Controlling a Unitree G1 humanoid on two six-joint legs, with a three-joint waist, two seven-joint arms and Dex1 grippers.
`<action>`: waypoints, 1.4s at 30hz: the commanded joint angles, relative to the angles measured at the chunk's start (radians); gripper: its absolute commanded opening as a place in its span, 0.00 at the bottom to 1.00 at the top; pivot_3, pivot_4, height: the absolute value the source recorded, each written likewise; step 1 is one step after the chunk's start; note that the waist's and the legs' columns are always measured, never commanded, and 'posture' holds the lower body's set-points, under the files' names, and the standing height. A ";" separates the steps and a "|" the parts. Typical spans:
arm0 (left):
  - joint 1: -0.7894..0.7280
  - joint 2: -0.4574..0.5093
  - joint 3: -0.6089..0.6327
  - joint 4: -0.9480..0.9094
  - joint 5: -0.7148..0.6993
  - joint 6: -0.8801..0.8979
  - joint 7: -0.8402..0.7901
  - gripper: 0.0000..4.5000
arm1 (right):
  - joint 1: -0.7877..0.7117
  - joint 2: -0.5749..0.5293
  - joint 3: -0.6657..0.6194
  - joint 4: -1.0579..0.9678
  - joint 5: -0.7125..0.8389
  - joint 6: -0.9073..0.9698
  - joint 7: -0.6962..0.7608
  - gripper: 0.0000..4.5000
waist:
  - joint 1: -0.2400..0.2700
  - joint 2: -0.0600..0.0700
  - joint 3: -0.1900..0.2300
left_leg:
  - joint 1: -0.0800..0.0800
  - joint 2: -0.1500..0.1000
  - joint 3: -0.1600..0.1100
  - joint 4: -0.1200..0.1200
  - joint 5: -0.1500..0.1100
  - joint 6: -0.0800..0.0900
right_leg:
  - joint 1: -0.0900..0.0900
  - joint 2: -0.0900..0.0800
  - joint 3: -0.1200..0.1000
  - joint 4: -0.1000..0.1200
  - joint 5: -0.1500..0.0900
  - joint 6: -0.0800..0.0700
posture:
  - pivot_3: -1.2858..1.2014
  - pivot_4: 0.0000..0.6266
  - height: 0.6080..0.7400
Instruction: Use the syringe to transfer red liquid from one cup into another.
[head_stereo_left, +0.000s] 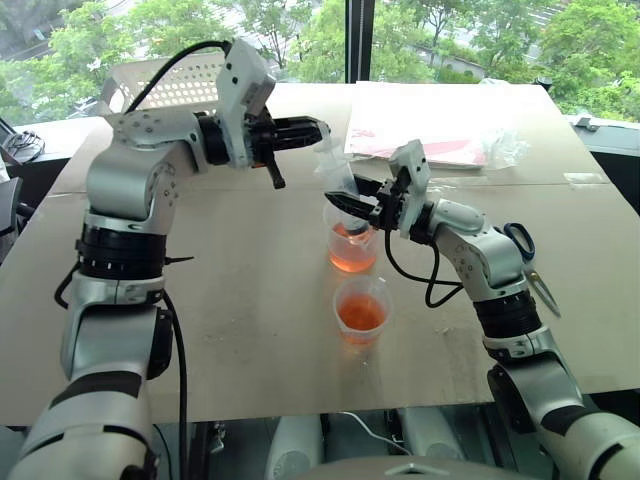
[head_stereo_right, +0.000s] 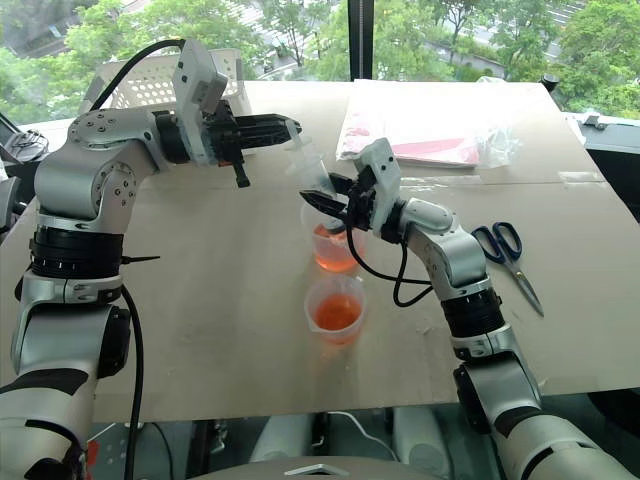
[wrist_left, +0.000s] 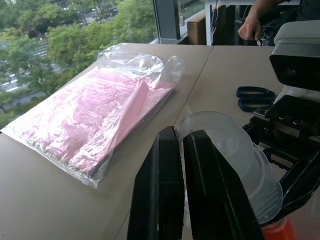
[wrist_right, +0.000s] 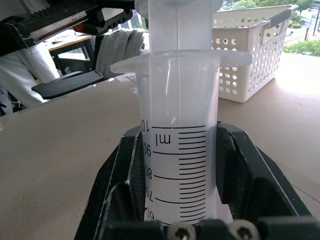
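The clear syringe (head_stereo_left: 336, 172) stands tilted over the taller cup (head_stereo_left: 352, 250), its dark tip down inside the rim above the red liquid (head_stereo_left: 351, 260). My right gripper (head_stereo_left: 352, 204) is shut on the barrel, whose printed scale shows between the fingers (wrist_right: 125, 175) in the right wrist view. At the top, my left gripper (head_stereo_left: 316, 130) is shut on the white plunger end. The shorter cup (head_stereo_left: 362, 312) stands nearer to me on the table, apart from both grippers, and also holds red liquid.
A white perforated basket (head_stereo_left: 165, 85) sits at the back left. A clear bag with pink contents (head_stereo_left: 430, 125) lies at the back right. Scissors (head_stereo_right: 505, 250) lie to the right of my right arm. A person's hand (wrist_left: 248, 27) shows beyond the table.
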 joint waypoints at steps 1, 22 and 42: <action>-0.068 0.028 0.073 0.003 0.029 -0.040 0.053 0.00 | 0.012 0.008 0.083 -0.041 0.006 0.013 0.067 0.32 | 0.000 0.000 0.000 | 0.000 0.000 0.000 0.000 0.000 0.000 | 0.000 0.000 0.000 0.000 0.000 0.000 | 0.52 0.24 1.00; 0.022 0.022 0.144 -0.117 -0.090 0.081 0.046 0.29 | -0.030 0.071 -0.006 -0.045 0.083 0.000 0.041 0.32 | -0.005 0.000 0.000 | 0.000 0.000 0.000 0.000 0.000 0.000 | -0.001 0.000 0.000 0.000 0.000 0.000 | 0.52 0.24 1.00; 0.191 -0.017 0.375 -0.334 -0.373 0.313 0.272 0.79 | -0.103 0.075 -0.162 -0.044 0.197 -0.077 -0.003 0.32 | -0.001 0.000 0.000 | 0.000 0.000 -0.007 0.000 0.000 0.000 | -0.001 -0.001 -0.001 0.001 0.000 0.000 | 0.52 0.24 1.00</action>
